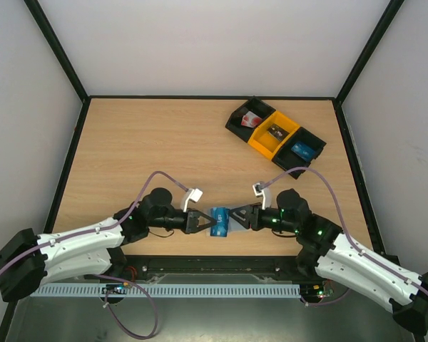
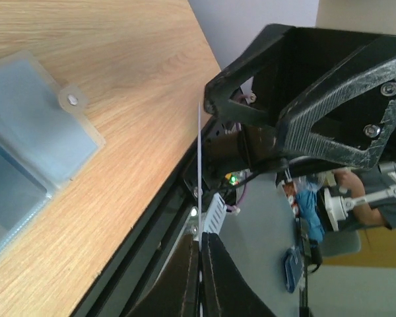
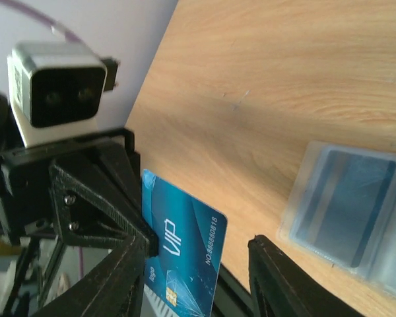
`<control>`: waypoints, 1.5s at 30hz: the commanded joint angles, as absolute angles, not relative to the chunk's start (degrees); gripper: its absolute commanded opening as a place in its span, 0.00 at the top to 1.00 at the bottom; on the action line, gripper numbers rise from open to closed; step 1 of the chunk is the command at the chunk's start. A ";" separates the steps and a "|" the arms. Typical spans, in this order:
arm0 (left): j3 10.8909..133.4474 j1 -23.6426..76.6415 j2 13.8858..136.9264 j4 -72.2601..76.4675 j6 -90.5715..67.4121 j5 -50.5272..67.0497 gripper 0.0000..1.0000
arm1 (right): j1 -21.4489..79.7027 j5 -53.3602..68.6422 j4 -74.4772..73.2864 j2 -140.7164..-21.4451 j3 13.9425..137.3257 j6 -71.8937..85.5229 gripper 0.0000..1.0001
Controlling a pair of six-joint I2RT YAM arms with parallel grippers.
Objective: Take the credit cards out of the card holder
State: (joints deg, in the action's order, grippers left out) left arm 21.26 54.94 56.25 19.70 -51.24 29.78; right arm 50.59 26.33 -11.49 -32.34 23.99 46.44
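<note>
Top external view has both arms meeting at the 6 o'clock edge of the table (image 1: 164, 142). The left gripper (image 1: 205, 222) is clamped tight on a blue credit card (image 1: 219, 221), held clear of the tabletop. The right gripper (image 1: 235, 216) stands with its jaws parted, gripping nothing. The card holder (image 3: 356, 211) lies flat at 3 o'clock of that card, with another card inside.

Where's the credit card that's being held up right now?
In the top view the credit card is at centre by the near edge of the table, pinched in the left hand, with the open right hand just right of it.
</note>
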 commanded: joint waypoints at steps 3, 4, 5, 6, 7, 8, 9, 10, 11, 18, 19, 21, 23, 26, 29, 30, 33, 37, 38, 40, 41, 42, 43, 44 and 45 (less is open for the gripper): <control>24.42 54.67 56.16 12.39 -43.79 36.23 0.97 | 50.69 37.18 -9.85 -36.45 28.16 39.73 0.54; 24.39 54.67 56.49 12.69 -43.47 36.93 0.97 | 50.65 36.97 -10.67 -36.93 28.40 38.94 0.52; 24.20 54.67 56.79 13.30 -43.27 37.93 0.98 | 50.68 36.92 -11.18 -37.40 28.54 38.31 0.51; 24.05 54.67 57.02 13.89 -43.25 38.78 0.98 | 50.67 36.99 -11.32 -37.74 28.66 37.98 0.51; 23.96 54.67 57.24 14.30 -43.20 39.32 0.97 | 50.71 37.44 -10.98 -38.12 28.58 37.77 0.50; 23.80 54.67 57.23 14.57 -43.23 39.52 0.97 | 50.69 38.22 -10.36 -38.55 28.32 37.79 0.50; 23.63 54.68 57.12 14.91 -43.24 39.71 0.97 | 50.66 38.93 -9.66 -38.89 28.11 37.84 0.51; 23.36 54.67 57.02 15.44 -43.26 39.99 0.97 | 50.69 39.19 -9.44 -39.23 28.06 37.80 0.52; 23.07 54.67 56.93 16.14 -43.35 40.35 0.97 | 50.66 39.21 -9.41 -39.42 27.93 37.54 0.53; 21.57 54.67 55.55 17.13 -43.09 39.92 0.97 | 50.67 39.14 -11.55 -39.32 26.77 36.70 0.56; 21.44 54.67 55.43 17.12 -43.14 40.05 0.97 | 50.70 38.69 -11.82 -39.23 26.53 36.66 0.53; 21.36 54.67 55.44 16.61 -42.88 40.01 0.97 | 50.63 37.07 -12.73 -38.81 26.46 35.22 0.50; 21.57 54.71 55.39 15.84 -42.48 39.80 0.97 | 50.70 37.09 -12.69 -38.41 26.46 35.39 0.49; 21.52 54.71 55.28 16.34 -42.72 39.98 0.97 | 50.67 38.09 -12.07 -37.70 26.38 35.63 0.50; 21.62 54.67 55.27 16.78 -42.63 40.24 0.97 | 50.64 39.95 -10.82 -37.15 25.22 36.02 0.57; 21.71 54.67 55.27 16.83 -42.55 40.34 0.97 | 50.69 40.72 -10.14 -36.98 24.86 36.11 0.62; 21.44 54.67 55.22 17.42 -42.74 40.70 0.97 | 50.65 41.50 -9.58 -36.56 24.03 36.12 0.64; 20.63 54.67 54.98 19.20 -43.23 41.59 0.98 | 50.69 41.35 -9.84 -37.15 23.58 36.17 0.57; 20.51 54.67 54.89 19.31 -43.24 41.53 0.97 | 50.71 41.50 -9.47 -37.25 23.44 36.14 0.58; 20.28 54.67 54.95 19.14 -43.21 41.32 0.97 | 50.65 42.20 -8.56 -37.22 23.12 36.15 0.69; 20.34 54.67 55.08 18.83 -43.04 41.12 0.97 | 50.69 42.18 -8.27 -37.04 23.04 36.13 0.78; 20.36 54.64 55.14 18.64 -42.92 40.99 0.97 | 50.64 41.56 -8.14 -36.82 22.97 37.40 0.87; 20.40 54.66 55.21 18.48 -42.85 40.84 0.97 | 50.65 41.00 -7.85 -36.56 22.89 38.33 0.94; 20.46 54.67 55.18 18.40 -42.89 40.60 0.97 | 50.67 40.76 -7.00 -36.34 22.49 38.97 0.97; 20.52 54.67 55.06 18.40 -43.08 40.42 0.97 | 50.64 40.61 -5.64 -36.16 21.98 39.98 0.98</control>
State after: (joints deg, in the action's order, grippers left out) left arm 21.12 54.94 55.90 17.39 -43.51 40.34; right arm 50.57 40.75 -9.91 -37.34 23.46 37.21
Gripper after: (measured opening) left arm 0.027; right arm 0.053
